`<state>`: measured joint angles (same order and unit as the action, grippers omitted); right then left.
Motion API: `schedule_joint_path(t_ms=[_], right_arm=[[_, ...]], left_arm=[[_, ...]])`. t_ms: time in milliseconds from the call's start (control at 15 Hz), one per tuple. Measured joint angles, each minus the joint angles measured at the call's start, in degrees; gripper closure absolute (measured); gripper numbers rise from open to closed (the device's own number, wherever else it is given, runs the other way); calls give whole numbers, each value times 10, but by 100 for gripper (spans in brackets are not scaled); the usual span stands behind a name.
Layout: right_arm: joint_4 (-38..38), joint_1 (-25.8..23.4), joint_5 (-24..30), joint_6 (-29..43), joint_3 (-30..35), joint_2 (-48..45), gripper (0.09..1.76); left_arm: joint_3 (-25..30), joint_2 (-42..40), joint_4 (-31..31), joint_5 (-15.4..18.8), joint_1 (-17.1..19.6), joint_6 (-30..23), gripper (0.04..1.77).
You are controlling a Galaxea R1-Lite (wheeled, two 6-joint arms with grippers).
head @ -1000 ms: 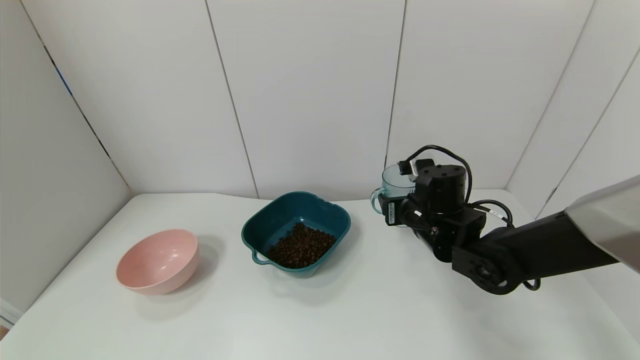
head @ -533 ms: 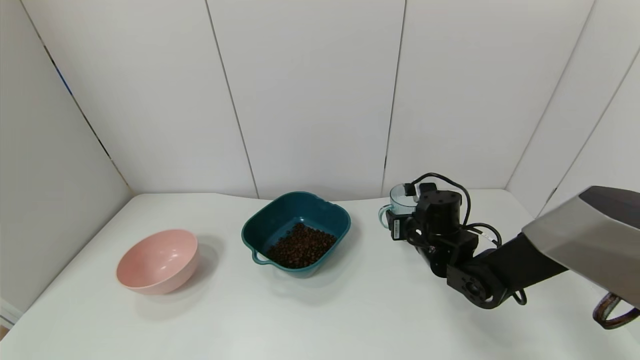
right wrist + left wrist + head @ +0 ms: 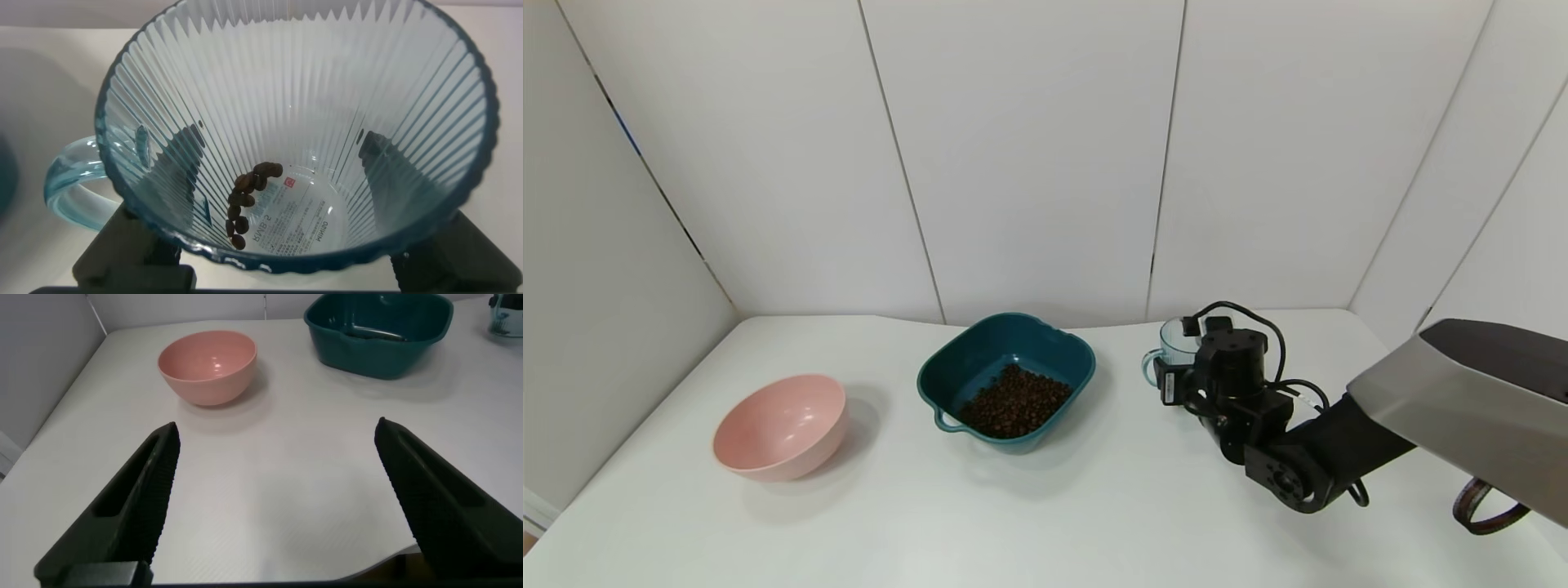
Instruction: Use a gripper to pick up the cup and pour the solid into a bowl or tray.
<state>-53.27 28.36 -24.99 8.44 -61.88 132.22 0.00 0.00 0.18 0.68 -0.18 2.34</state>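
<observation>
Cup upright in the right end effector, pellets mostly in the teal bowl

Head view: right of centre, the right end effector (image 3: 1186, 365) grips the cup (image 3: 1174, 339) upright, low over the tabletop (image 3: 1094, 506), probably for setting down; the teal bowl (image 3: 947, 363) at centre holds the solid (image 3: 1015, 402), with a pink bowl (image 3: 780, 425) at left.
Left wrist view: the left end effector (image 3: 278, 510) hangs open at the bottom of the frame, idle.
Right wrist view: the fingers (image 3: 176, 159) show through the ribbed wall, clamping the cup; a few pellets cling inside.
</observation>
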Motion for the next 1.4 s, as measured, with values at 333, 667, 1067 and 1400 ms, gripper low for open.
schedule_joint_path(t_ms=[333, 667, 1067, 1400], right_arm=[[0, -2, 1, 2, -1, 8, 48], [1, -1, 1, 2, 0, 10, 33], [5, -4, 2, 13, 0, 11, 23], [10, -7, 39, 13, 22, -4, 19]], left_arm=[[0, 0, 0, 0, 0, 0, 9], [0, 0, 0, 0, 0, 0, 9], [0, 0, 0, 0, 0, 0, 9], [0, 0, 0, 0, 0, 0, 9]])
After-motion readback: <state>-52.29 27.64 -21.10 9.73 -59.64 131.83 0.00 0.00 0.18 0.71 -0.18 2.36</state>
